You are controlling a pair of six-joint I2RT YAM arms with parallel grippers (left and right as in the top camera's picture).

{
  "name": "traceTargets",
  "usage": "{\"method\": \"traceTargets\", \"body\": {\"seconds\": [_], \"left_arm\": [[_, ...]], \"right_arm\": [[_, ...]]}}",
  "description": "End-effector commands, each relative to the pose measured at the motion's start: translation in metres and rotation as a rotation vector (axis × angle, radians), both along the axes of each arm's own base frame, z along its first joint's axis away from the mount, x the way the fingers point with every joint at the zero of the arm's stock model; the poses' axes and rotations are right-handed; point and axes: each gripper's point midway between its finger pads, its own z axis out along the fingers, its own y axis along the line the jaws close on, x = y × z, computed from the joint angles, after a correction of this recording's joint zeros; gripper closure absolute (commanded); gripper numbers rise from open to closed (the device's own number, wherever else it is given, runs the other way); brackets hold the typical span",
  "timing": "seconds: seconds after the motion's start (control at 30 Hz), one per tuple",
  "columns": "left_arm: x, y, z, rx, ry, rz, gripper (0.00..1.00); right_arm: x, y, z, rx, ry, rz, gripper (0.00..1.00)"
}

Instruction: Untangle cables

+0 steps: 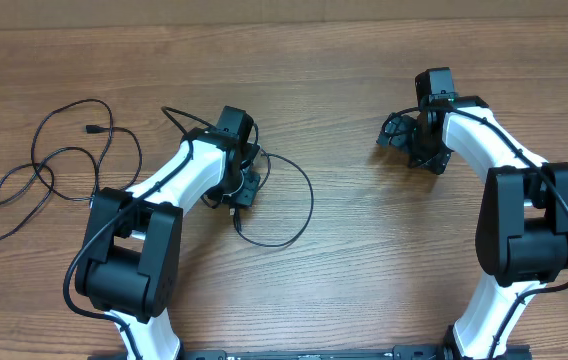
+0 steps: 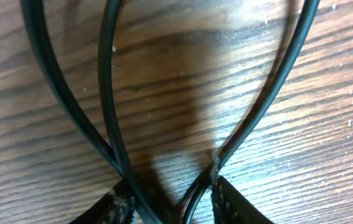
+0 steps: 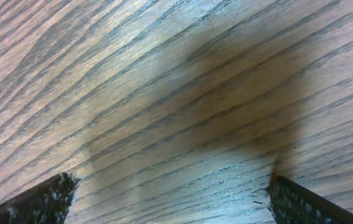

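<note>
Three strands of the cables [image 2: 106, 74] pass between the narrow-set fingers of the left gripper [image 2: 170, 202], pinched or not one cannot tell, while the right gripper [image 3: 170, 193] gapes wide over bare table [image 3: 164, 74]: seemingly the grasping step, next calling for a firm pinch and a gentle outward pull.

2 robot arms [image 1: 164, 180] w/ 2 grippers [image 1: 242, 190], 1 wooden table [image 1: 364, 260], approx 2 black cables [image 1: 94, 128]
</note>
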Motion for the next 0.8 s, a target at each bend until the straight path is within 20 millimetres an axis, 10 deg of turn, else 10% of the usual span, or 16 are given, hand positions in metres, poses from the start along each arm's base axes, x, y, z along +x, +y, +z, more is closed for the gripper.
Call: {"method": "traceTargets", "body": {"seconds": [0.0, 0.17, 0.5, 0.77], "left_arm": [[-0.042, -0.002, -0.034, -0.005, 0.166, -0.016, 0.66], [-0.043, -0.002, -0.034, -0.005, 0.169, -0.016, 0.96], [-0.034, -0.004, -0.021, -0.005, 0.168, 0.01, 0.96], [0.007, -0.001, 0.038, 0.048, 0.039, 0.082, 0.96]], "right_arm": [[0.002, 0.001, 0.011, -0.003, -0.029, 0.001, 0.0], [0.002, 0.001, 0.011, -0.004, -0.029, 0.001, 0.0], [0.002, 0.001, 0.011, -0.003, -0.029, 0.001, 0.0], [0.002, 0.001, 0.011, -0.003, -0.029, 0.001, 0.0]]}}
